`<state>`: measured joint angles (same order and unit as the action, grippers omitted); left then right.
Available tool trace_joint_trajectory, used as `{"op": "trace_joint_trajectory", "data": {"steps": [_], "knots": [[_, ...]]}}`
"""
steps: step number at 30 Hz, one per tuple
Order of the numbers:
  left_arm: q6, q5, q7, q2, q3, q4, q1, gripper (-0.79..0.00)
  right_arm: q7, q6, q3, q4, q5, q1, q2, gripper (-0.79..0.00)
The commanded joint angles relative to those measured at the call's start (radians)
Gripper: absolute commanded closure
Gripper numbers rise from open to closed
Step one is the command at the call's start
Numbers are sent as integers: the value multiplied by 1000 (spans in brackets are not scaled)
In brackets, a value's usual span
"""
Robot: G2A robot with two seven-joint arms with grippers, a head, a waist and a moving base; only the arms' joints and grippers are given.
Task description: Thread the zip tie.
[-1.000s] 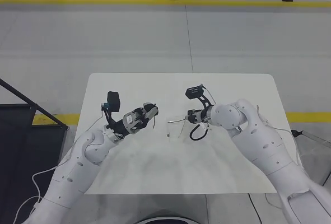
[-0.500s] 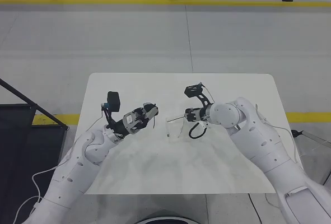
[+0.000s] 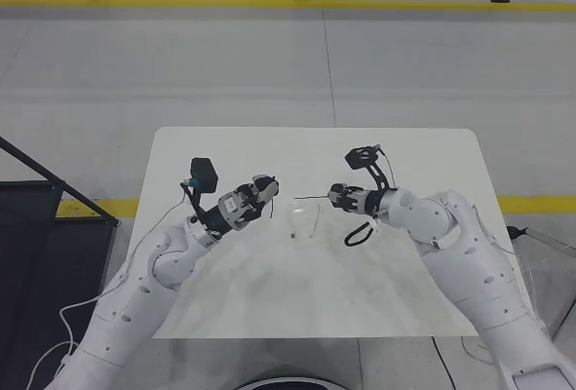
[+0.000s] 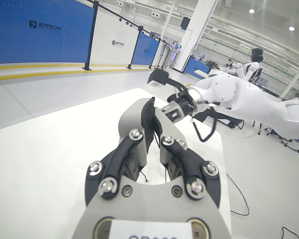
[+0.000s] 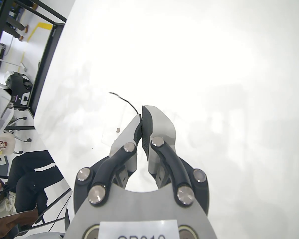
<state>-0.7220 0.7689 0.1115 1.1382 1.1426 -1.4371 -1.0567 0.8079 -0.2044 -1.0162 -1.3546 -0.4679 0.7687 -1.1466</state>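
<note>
White and smooth, the table (image 3: 414, 283) fills the middle of the top view, a slab with rounded corners on pale grey floor. Your right gripper (image 3: 334, 194) hangs over it just right of centre. Its two grey metal fingers (image 5: 164, 125) carry black ribbed pads, and they are pressed together on the zip tie (image 5: 124, 100).

The tie is a thin black strand with a slight curve. You have it pinched at one end, right at the fingertips, and the rest sticks out past them toward the centre of the frame.

Your left gripper (image 3: 267, 184) hovers just left of centre, facing the right one. It has the same build: metal fingers, rubbery black pads, and black linkage arms with round silver screws. Its pads are closed against each other, but you cannot tell whether anything is caught between them. The tie's free tip points at that gripper and stops short of it, so the two are near but apart.

Just below the tip in the frame, a faint see-through shape (image 3: 304, 220) lies on the table, and you cannot tell what it is. A coiled black cable (image 3: 358, 234) loops under the right wrist. A yellow floor stripe (image 3: 551, 204) runs out from behind the table's right edge, and a dark panel (image 3: 15, 263) stands at the lower left.
</note>
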Motion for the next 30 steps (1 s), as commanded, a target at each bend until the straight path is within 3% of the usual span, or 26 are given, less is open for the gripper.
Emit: {"op": "trace_joint_trajectory", "data": {"steps": [1,7,16,23,30], "knots": [[28,31,7,5,-14,1,8,0,3,-30,-69,-75,3,75,21,0],[143,181,68,19,-48,6,21,0,23,-98,-220,-253,32,255,63,0],[148,200,97,23,-59,17,20,0,-10,-161,-384,-524,11,546,101,0],[148,200,97,23,-59,17,20,0,-10,-161,-384,-524,11,546,101,0],[214,213,94,39,-96,24,22,0,4,-156,-355,-514,49,530,98,0]]}}
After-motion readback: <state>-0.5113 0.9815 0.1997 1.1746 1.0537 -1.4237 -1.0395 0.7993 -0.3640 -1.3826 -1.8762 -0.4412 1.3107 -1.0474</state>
